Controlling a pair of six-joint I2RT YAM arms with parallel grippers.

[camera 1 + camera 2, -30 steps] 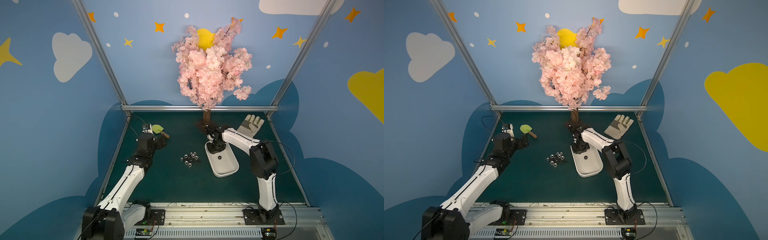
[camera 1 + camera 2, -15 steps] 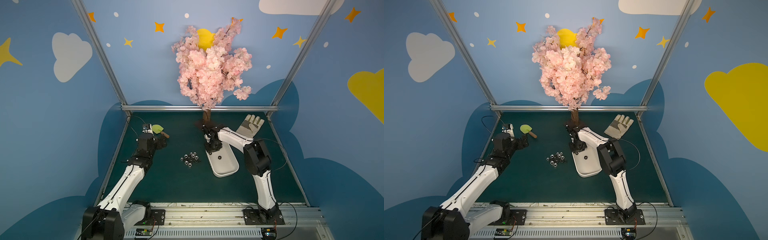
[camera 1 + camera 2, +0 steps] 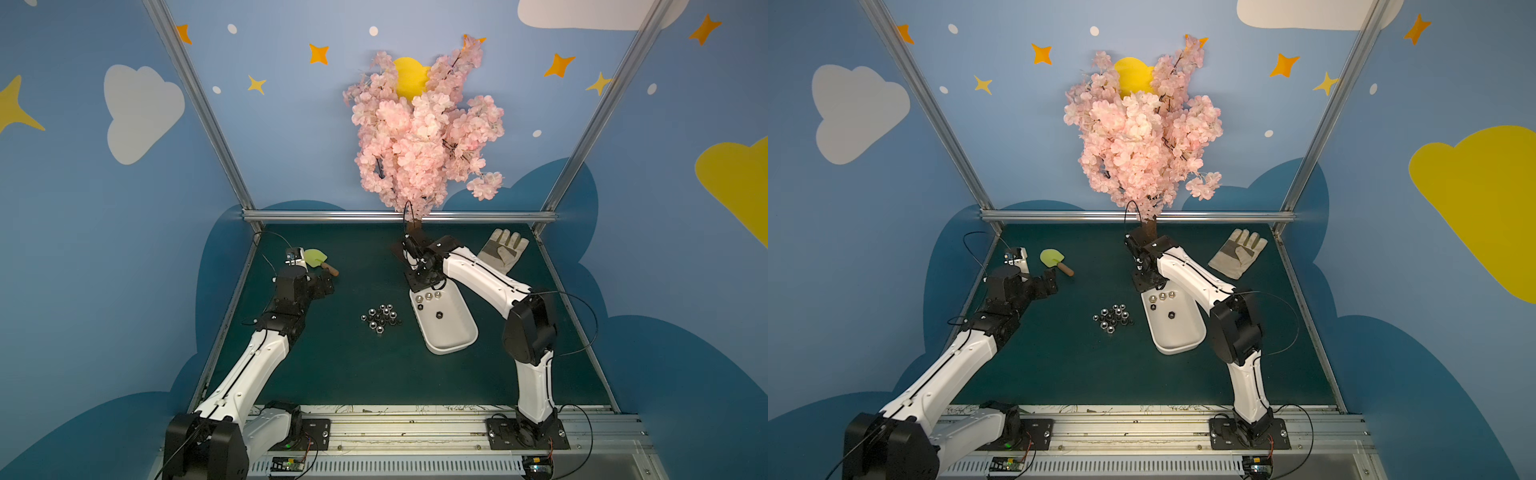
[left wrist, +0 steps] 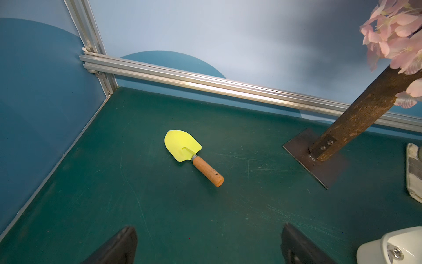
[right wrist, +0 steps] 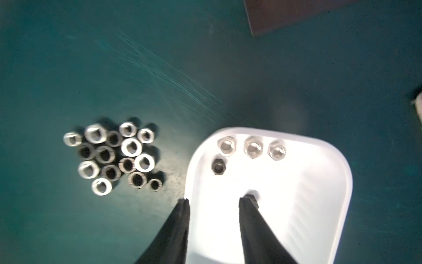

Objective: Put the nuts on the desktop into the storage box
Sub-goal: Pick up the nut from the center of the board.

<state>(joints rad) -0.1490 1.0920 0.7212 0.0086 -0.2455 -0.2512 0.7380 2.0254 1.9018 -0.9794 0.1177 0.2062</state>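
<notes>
R gripper (image 5: 213,201) above far end of storage box (image 3: 453,348), jaws partly apart, nothing held. L gripper (image 4: 207,230) spread wide, empty. I count five nuts (image 3: 428,296) in box; rest heaped just left on desktop (image 3: 332,365).

A small trowel (image 3: 318,262) with a yellow-green blade and wooden handle lay flat near the back left corner. A beige work glove (image 3: 503,250) lay near the back right corner. A pink blossom tree (image 3: 424,137) stood at back centre, its brown trunk (image 4: 356,118) on a dark base plate (image 4: 319,166).
</notes>
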